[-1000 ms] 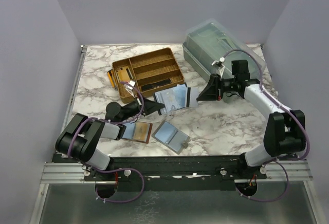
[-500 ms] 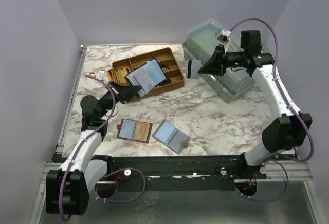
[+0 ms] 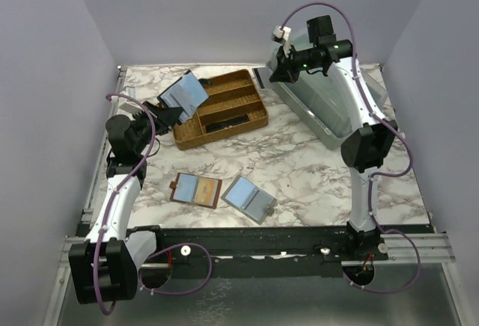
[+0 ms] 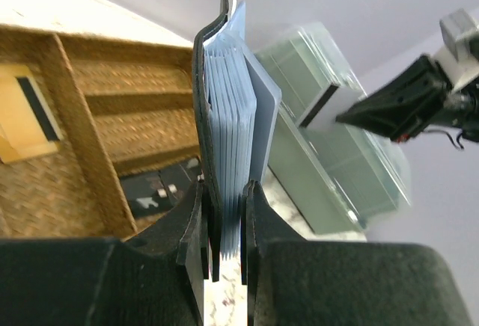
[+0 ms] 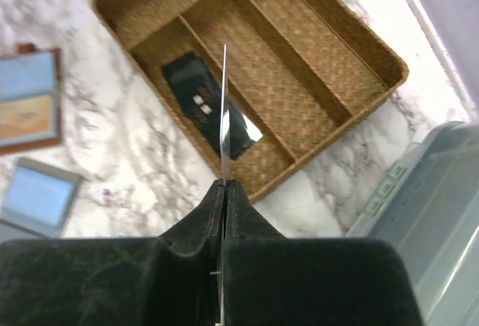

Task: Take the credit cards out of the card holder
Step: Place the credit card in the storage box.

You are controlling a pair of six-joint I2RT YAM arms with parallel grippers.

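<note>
While the left gripper (image 4: 223,225) clamped the open card holder (image 4: 224,117) aloft by the woven tray (image 5: 338,140), the right gripper (image 5: 224,190) pinched one credit card (image 5: 224,102) (seen edge-on) above it. Mid-extraction, probably; next, drop this card and fetch another.

One credit card (image 5: 224,109) showed edge-on only in the right wrist view; its face was pale grey with a dark stripe. The card holder (image 4: 228,102): lower end was hidden within the left gripper (image 4: 224,191).
</note>
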